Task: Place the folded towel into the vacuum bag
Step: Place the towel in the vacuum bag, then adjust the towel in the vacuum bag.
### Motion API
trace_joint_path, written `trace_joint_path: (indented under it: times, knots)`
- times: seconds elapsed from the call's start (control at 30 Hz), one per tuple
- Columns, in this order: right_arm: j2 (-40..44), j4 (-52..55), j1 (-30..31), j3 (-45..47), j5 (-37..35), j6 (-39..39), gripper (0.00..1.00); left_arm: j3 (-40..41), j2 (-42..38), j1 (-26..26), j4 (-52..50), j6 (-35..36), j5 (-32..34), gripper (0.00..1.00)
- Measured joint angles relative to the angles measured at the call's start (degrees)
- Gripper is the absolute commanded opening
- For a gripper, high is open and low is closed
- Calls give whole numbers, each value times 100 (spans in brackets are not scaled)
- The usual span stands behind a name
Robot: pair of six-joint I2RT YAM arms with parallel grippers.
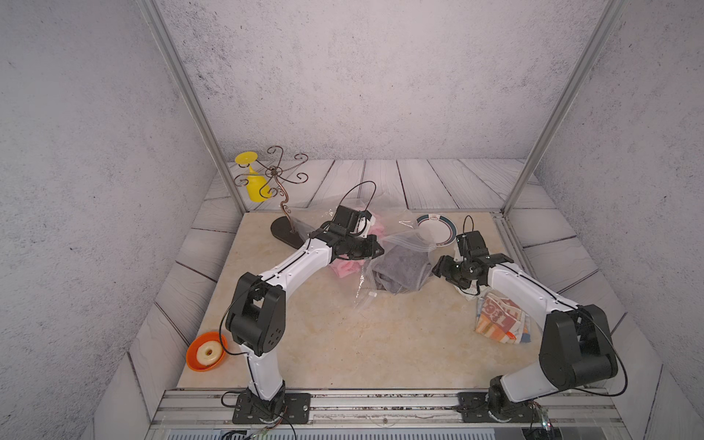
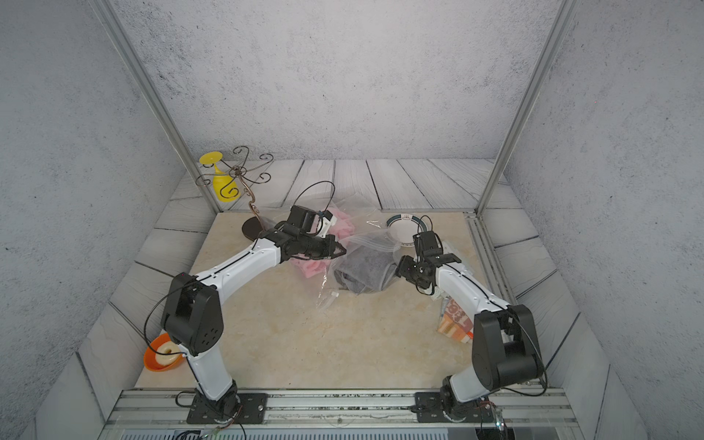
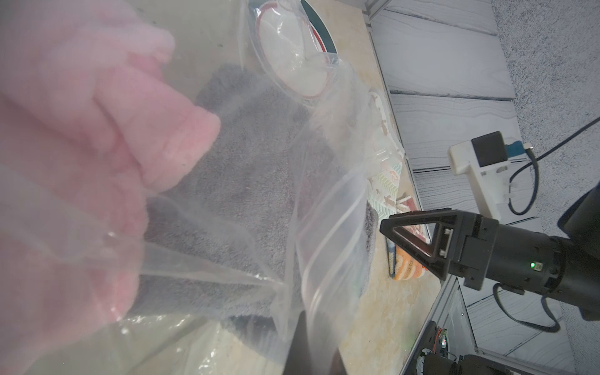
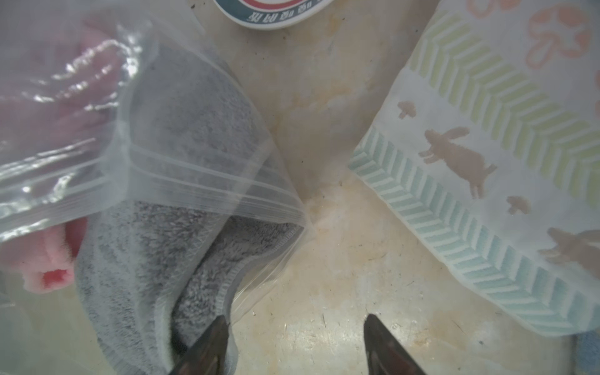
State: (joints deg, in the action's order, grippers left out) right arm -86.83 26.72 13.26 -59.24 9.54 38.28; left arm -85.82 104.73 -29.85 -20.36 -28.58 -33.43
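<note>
Two claws work here: the left claw (image 1: 379,250) is pinched shut on the vacuum bag's (image 1: 407,238) upper lip, probably thin and slippery. The right claw (image 4: 295,321) gapes empty just beside the grey towel (image 4: 181,136), which lies half inside the mouth. It looks soft and floppy, so grip its bunched trailing hem.

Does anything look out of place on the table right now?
Yes. The grey towel is only partly in the vacuum bag; its folded end pokes out past the zip strip. The bag also overlaps the plate's edge.

Near tabletop (image 1: 362,343) lies open; vacuum bag (image 1: 409,244) (mid-table), plate (image 1: 442,232) behind it, patterned cloth (image 1: 499,316) at right
</note>
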Motion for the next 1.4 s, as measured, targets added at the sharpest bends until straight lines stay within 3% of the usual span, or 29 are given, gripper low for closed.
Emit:
trace_joint_path:
  times: [0.17,0.4,0.73,0.93,1.03,1.2,1.4]
  knots:
    - [-293,-459,13,7,643,-11,55,-33,0,0,11,-2,-144,0]
    - [-1250,-1532,140,-105,1744,234,53,-153,0,-85,131,33,-682,0]
    - [-2524,-3886,428,-601,2761,2144,55,-378,-2,-468,304,498,-1513,0]
    - [-2616,-4638,684,-1222,3154,2583,65,-376,-2,-428,317,614,-1458,0]
    - [-2496,-4181,706,-1237,3086,2253,70,-376,-2,-400,157,627,-1023,0]
    - [-2015,-1869,708,-1449,2398,1019,78,-376,87,-273,-160,426,-380,0]
    - [-1401,256,699,-1873,1403,-122,80,-376,496,-203,-372,249,98,0]
